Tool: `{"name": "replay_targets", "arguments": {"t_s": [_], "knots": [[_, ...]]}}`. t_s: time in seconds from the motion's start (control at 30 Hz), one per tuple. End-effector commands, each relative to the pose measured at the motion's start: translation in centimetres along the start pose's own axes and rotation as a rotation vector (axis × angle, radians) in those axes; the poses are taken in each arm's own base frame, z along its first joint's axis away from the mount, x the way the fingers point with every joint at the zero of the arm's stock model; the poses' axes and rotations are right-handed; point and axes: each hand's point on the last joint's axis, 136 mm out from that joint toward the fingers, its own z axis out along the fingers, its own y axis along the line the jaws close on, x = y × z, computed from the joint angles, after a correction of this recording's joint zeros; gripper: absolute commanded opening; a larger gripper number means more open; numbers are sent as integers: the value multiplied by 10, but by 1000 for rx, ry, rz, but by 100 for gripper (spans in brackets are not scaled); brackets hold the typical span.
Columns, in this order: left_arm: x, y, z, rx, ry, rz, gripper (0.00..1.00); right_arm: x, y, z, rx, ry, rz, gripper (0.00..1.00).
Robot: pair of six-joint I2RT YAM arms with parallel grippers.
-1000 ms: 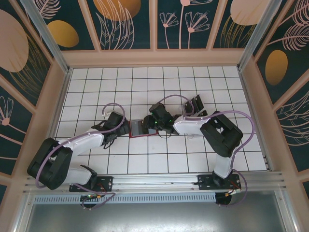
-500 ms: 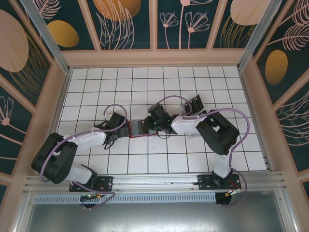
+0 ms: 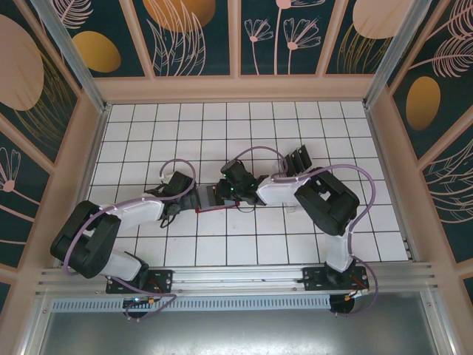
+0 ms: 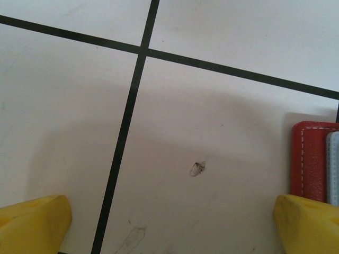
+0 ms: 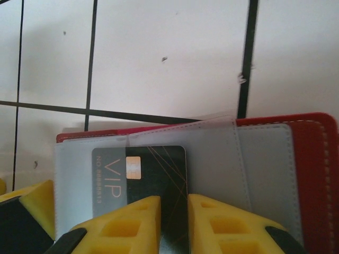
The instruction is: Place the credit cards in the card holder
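The red card holder [image 3: 209, 197] lies open on the tiled table, its grey pockets [image 5: 265, 159] facing up. A black credit card [image 5: 159, 169] marked VIP lies flat on it, its left part tucked under a translucent pocket. My right gripper [image 5: 174, 203] is over the card's near end. Its yellow fingers stand a narrow gap apart, and the card shows face-up between and beneath them. My left gripper [image 4: 169, 217] is wide open over bare tile at the holder's left edge [image 4: 307, 159], with nothing between its fingers. From above, both grippers [image 3: 194, 198] [image 3: 224, 192] meet at the holder.
More dark cards stand in a rack [image 3: 299, 159] on the table behind the right arm. Dark patterned walls [image 3: 96, 140] enclose the tiled table on three sides. Both arms lie low across the middle rows of tiles.
My right gripper has slid left over the holder and its fingers have drawn closer together. The left gripper has barely moved beside the holder's edge, still wide open.
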Motion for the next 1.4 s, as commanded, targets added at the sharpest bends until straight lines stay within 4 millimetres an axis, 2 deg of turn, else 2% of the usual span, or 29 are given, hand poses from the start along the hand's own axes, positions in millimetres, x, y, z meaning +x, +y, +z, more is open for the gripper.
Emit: {"name": "replay_targets", "arguments": {"t_s": [0.0,0.57,0.67,0.77,0.87,1.1,1.37], "knots": [[1,-7,6,25,18,15,98,5,15,5,-25,15,-33,20],[-2,-10,3,40,13,14,98,10,44,6,-123,43,-21,19],[-7,-11,-1,36,1,18,99,8,45,1,-128,35,-24,25],[-13,-10,-6,30,-17,21,99,4,43,-8,-119,10,-26,34],[-17,-9,-11,28,-32,21,99,5,38,-14,-107,-1,-27,37],[-16,-2,-16,11,-37,23,99,16,18,-15,-87,12,3,37],[-2,3,-14,17,-3,26,99,18,21,-19,-110,16,3,29]]}}
